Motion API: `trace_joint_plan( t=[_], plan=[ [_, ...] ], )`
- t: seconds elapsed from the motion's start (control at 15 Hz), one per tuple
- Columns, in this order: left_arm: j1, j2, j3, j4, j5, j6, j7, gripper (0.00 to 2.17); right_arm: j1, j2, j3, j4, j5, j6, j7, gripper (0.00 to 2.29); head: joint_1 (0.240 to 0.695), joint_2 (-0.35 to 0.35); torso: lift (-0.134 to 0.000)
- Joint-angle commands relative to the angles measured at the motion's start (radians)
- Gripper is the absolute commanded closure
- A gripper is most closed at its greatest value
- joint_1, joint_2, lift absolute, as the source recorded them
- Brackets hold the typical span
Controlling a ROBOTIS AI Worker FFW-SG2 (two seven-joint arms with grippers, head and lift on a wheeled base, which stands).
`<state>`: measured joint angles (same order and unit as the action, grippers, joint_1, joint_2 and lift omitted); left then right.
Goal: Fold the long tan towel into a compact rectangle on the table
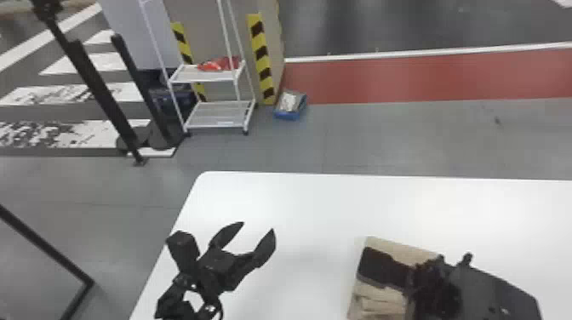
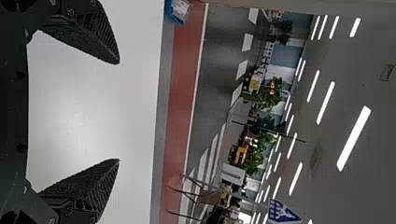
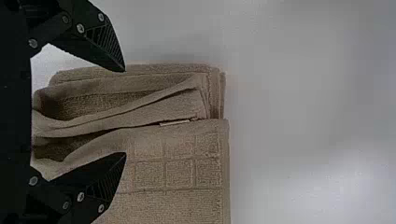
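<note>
Right gripper of 2 flat black fingers [image 1: 430, 285] spread over the tan, partly folded terry towel [image 1: 378, 300]; left gripper of 2 flat black fingers [image 1: 258, 227] spread over the smooth white table [image 1: 319, 200]

You have the towel on the right-hand part of the table, partly hidden in the head view by your right gripper and arm. In the right wrist view, your right gripper [image 3: 125, 112] is partly open and grips nothing: its 2 fingers stand well apart, with loose towel layers visible between them. You can see 1 fingertip over the flat panel with its woven grid of squares, and the other near the towel's outer edge. You cannot tell whether either touches the cloth.

Beside the grid panel, you see the layers bunched into long creases with hollows between them, and a thin pale strip [image 3: 175, 122] at the seam. Stacked edges lie along the outer side.

Your left gripper is over the left part of the table, well apart from the towel. It is wide open and empty, with bare white tabletop between its fingers in the left wrist view.

Beyond the table, you see a white metal shelf rack [image 1: 219, 120] on the grey floor and a blue box [image 1: 290, 115] just beside it.
</note>
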<state>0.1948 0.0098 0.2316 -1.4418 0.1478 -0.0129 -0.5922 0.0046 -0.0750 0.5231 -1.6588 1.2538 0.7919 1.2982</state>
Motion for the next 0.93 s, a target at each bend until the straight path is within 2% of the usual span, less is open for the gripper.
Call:
trace_joint_plan(
  t=[0.0,0.4,0.87],
  plan=[
    [0.0,0.001,0.0,0.0,0.001,0.0,-0.001,0.15,0.0,0.003,0.005,0.01,0.012,0.002,-0.005,0.29,0.695,0.201,0.0],
    [0.0,0.001,0.002,0.0,0.003,0.0,-0.003,0.15,-0.002,0.009,0.017,0.027,0.042,0.002,-0.022,0.35,0.695,0.199,0.0],
    [0.0,0.001,0.0,0.0,0.003,0.0,-0.005,0.15,-0.003,0.012,0.011,0.024,0.042,0.008,-0.027,0.41,0.695,0.198,0.0]
  ],
)
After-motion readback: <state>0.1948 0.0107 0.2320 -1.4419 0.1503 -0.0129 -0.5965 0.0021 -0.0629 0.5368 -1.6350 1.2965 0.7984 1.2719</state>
